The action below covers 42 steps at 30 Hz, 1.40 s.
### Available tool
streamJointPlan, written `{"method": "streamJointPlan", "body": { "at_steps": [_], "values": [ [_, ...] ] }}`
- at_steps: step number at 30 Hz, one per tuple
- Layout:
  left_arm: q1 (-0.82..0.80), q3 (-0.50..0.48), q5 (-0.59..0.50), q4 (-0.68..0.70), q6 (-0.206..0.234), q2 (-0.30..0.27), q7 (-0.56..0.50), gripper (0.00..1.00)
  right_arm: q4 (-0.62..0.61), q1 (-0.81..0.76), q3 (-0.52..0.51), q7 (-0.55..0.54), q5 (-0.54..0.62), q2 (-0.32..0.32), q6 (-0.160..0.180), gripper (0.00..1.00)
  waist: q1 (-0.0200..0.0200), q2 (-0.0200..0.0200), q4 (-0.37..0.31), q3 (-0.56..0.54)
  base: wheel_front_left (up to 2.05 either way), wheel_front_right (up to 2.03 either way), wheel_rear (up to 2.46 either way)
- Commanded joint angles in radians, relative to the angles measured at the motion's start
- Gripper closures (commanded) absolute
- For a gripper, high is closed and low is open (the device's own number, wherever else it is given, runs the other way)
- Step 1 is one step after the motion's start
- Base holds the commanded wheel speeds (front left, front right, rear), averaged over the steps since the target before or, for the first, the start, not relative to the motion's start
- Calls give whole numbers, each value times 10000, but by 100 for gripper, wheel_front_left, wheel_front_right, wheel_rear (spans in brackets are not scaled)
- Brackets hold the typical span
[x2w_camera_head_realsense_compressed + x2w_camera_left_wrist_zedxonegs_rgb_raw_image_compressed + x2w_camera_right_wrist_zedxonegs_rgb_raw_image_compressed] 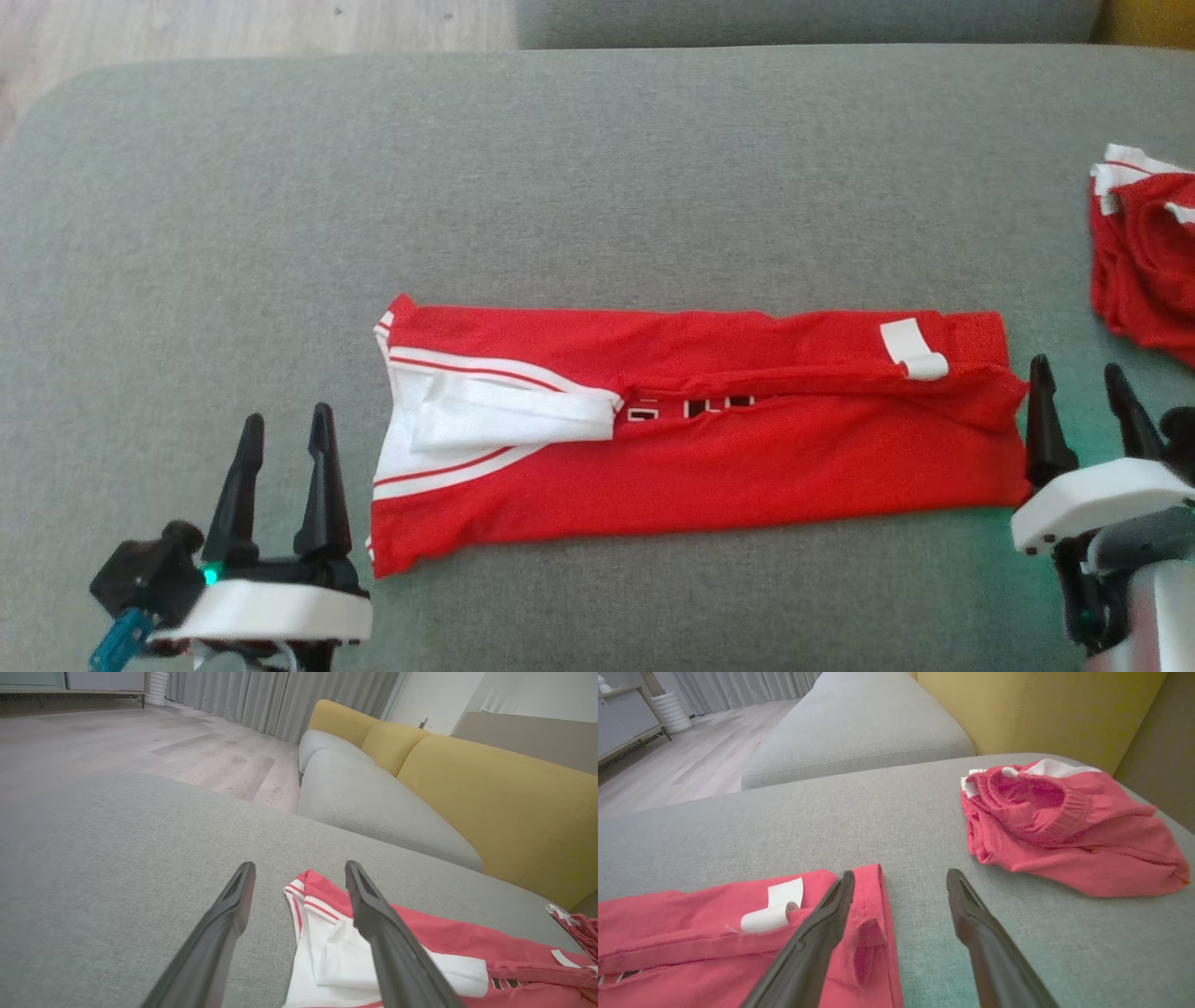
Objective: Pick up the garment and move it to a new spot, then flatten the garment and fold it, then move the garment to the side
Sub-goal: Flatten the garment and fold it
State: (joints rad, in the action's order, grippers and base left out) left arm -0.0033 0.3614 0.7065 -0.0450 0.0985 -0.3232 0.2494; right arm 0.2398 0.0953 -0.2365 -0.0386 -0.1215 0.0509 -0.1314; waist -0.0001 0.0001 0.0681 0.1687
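Both grippers stand with their fingers spread apart and nothing between them: the left gripper (pixel 288 417) sits near the front edge of the grey cushion (pixel 597 187), just beside the garment's left end, and the right gripper (pixel 1075 366) sits at its right end, toward the cushion's right edge. The garment (pixel 747 448) lies across the middle of the cushion, closer to the front edge than the back, folded into a long red band. Its left end shows a white panel (pixel 467 420) edged with thin red stripes. A seam of folded cloth runs along the length, with bits of dark lettering (pixel 691 408) peeking out. A curled white label (pixel 913 347) sits near the right end. From the left wrist, the left gripper (pixel 300 865) frames the striped white end, and beyond it I see a yellow backrest (pixel 490 802), a wooden floor (pixel 140 742) and grey curtains (pixel 280 700). From the right wrist, the right gripper (pixel 901 873) has one finger over the red hem, though I cannot tell whether it touches. That view also shows a second red garment (pixel 1064 830) bunched in a loose heap near the cushion's right edge, apart from the folded one.
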Motion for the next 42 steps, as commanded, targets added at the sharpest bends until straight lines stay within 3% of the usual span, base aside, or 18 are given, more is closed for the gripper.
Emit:
{"method": "streamJointPlan", "body": {
  "at_steps": [1,17,18,19,20,27,31,42],
  "values": [
    [-42,-474,-137,369,80,-74,116,0,-178,379,228,-17,69,58,7,0,1,-1,98,1,0,0,0],
    [380,-554,-566,862,281,11,122,0,2684,658,70,439,493,2,7,0,1,-1,651,5,0,0,0],
    [395,-552,-574,892,292,6,122,0,2808,701,103,491,488,0,7,28,1,-1,627,3,0,0,0],
    [405,-555,-580,920,306,1,122,0,2919,760,139,551,467,-1,7,45,1,-1,597,5,0,0,0],
    [412,-564,-584,945,325,-6,122,0,3027,840,179,608,443,-2,7,54,1,-1,559,14,0,0,0],
    [361,-543,-599,1021,367,-42,79,0,3643,1410,370,924,398,-5,7,75,1,-1,405,77,0,0,0],
    [323,-505,-596,1014,387,-46,35,0,3782,1635,446,1266,385,-5,7,100,1,-1,364,85,0,0,0],
    [299,-335,-542,901,387,60,-6,0,2309,1633,-335,1504,349,399,7,100,1,-1,64,-134,0,0,0]
  ]
}}
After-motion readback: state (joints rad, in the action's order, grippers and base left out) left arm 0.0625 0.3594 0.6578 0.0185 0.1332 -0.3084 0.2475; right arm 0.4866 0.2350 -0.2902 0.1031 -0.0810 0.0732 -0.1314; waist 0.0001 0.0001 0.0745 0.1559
